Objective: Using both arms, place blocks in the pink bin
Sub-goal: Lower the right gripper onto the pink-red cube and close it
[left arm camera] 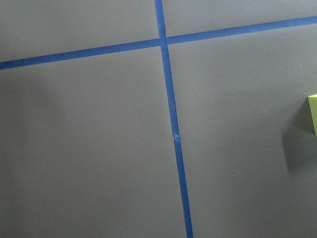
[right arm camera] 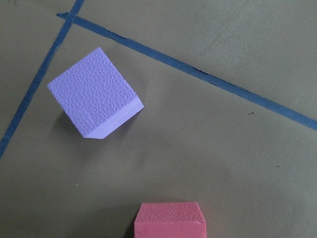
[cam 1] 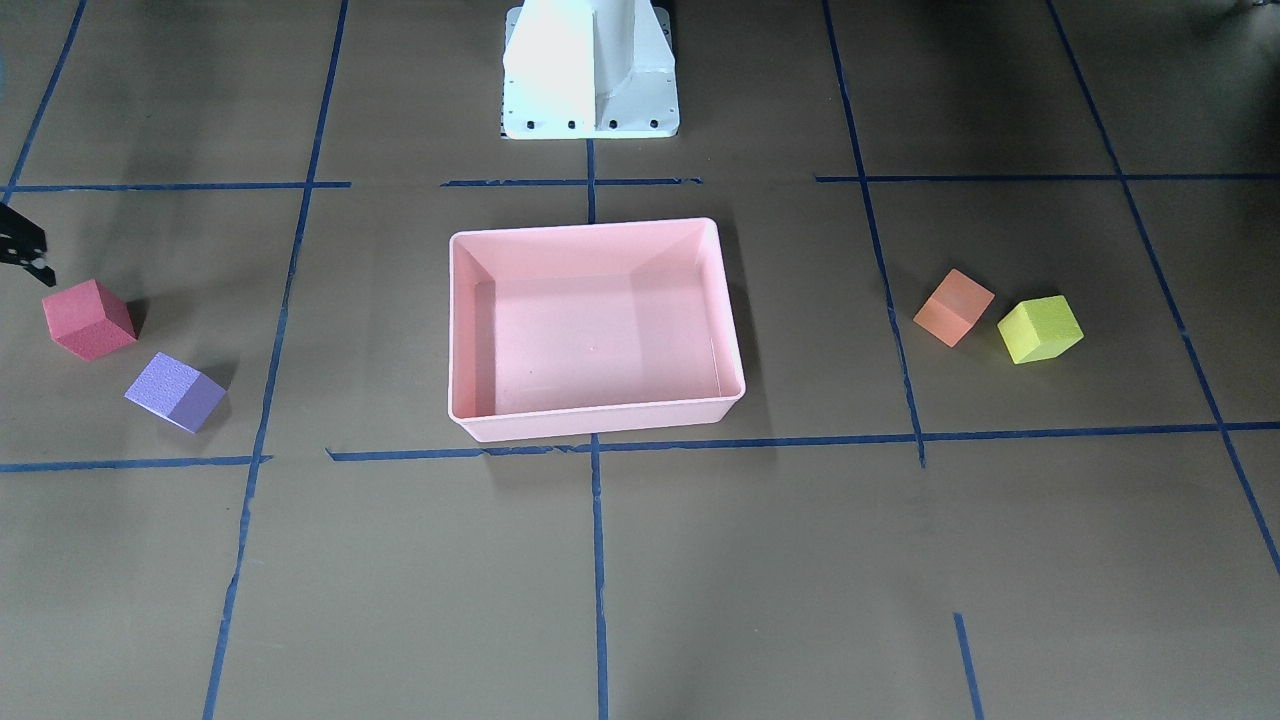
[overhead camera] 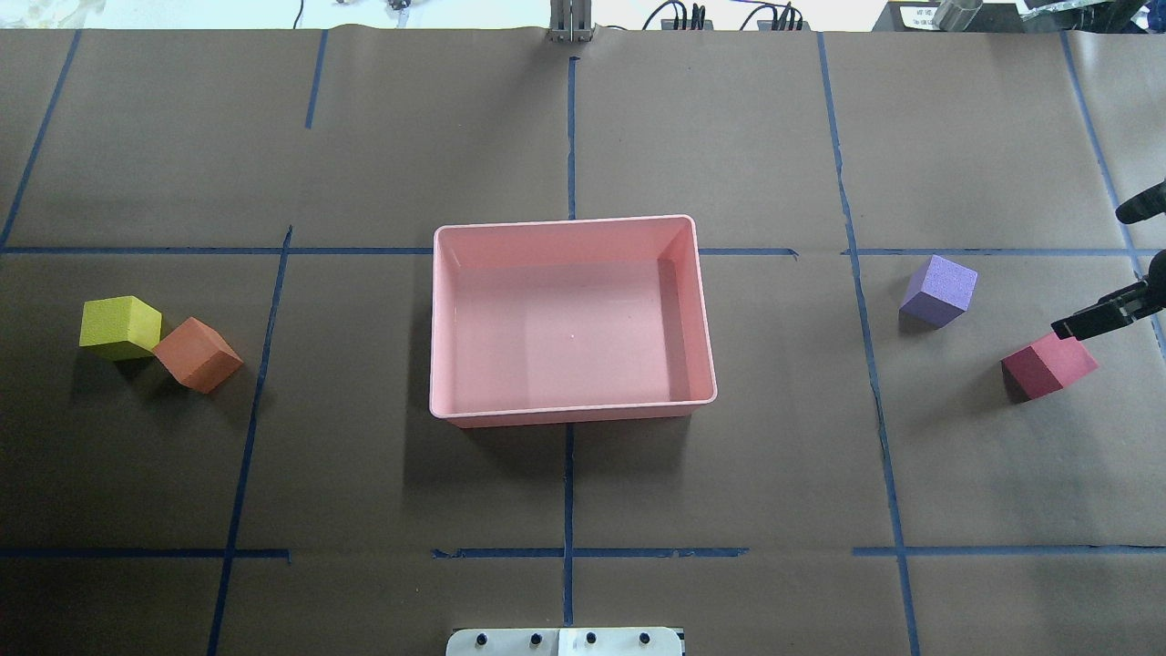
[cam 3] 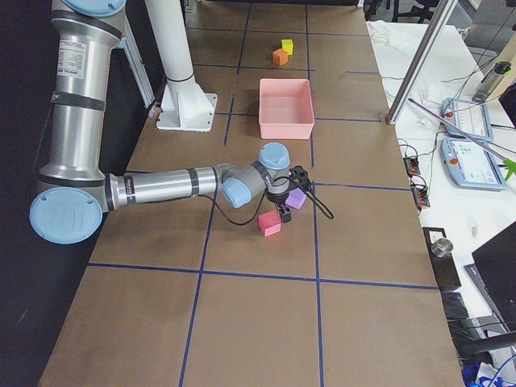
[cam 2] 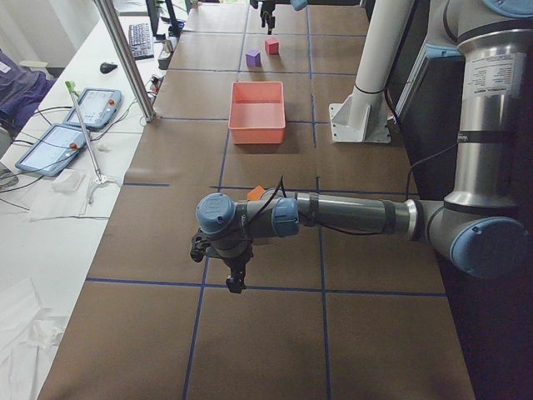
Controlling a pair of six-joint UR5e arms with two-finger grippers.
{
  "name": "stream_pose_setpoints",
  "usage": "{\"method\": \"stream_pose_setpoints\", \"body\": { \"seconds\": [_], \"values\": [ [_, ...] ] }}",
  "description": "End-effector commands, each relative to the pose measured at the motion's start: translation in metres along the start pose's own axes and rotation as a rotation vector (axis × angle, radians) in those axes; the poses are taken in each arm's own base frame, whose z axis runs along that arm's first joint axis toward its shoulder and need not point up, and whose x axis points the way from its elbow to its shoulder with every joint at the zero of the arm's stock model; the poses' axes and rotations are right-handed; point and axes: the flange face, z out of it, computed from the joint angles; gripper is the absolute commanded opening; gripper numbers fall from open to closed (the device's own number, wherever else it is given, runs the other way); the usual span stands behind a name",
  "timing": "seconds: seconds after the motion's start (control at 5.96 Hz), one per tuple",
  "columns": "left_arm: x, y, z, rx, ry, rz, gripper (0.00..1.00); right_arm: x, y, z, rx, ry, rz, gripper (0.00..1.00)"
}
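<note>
The pink bin (overhead camera: 569, 415) stands empty at the table's middle. The red block (overhead camera: 1048, 364) and purple block (overhead camera: 938, 290) lie on the robot's right, and both show in the right wrist view (right arm camera: 169, 220) (right arm camera: 94, 99). The orange block (overhead camera: 197, 354) and yellow-green block (overhead camera: 119, 327) lie touching on the robot's left. My right gripper (overhead camera: 1070, 326) hangs just over the red block's far edge; it is open. My left gripper (cam 2: 235, 279) hovers over bare table beyond the yellow-green block (left arm camera: 313, 114); it is open.
The white pedestal (cam 1: 590, 70) stands behind the bin on the robot's side. Blue tape lines (overhead camera: 569, 492) cross the brown table cover. A metal pole (cam 2: 125, 58) and tablets (cam 2: 92, 108) stand along the operators' side.
</note>
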Motion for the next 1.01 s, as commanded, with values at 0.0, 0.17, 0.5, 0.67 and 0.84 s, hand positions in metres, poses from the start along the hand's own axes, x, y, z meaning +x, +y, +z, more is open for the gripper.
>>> {"method": "stream_pose_setpoints", "body": {
  "seconds": [0.0,0.17,0.5,0.67,0.84],
  "values": [
    [0.000,0.000,0.000,-0.001,0.000,0.000,1.00,-0.002,0.003,0.015,-0.024,-0.003,-0.004,1.00],
    [0.001,0.000,-0.001,0.002,0.000,0.002,1.00,-0.004,0.005,0.021,-0.036,-0.005,-0.009,1.00],
    [0.001,0.000,-0.001,0.003,-0.001,0.003,1.00,-0.006,0.017,0.061,-0.107,0.029,-0.028,1.00],
    [0.001,0.000,-0.001,0.003,-0.001,0.003,1.00,-0.002,0.019,0.074,-0.127,0.041,-0.026,1.00],
    [0.001,0.000,-0.001,0.003,-0.001,0.003,1.00,-0.002,0.022,0.082,-0.143,0.042,-0.030,1.00]
  ]
}}
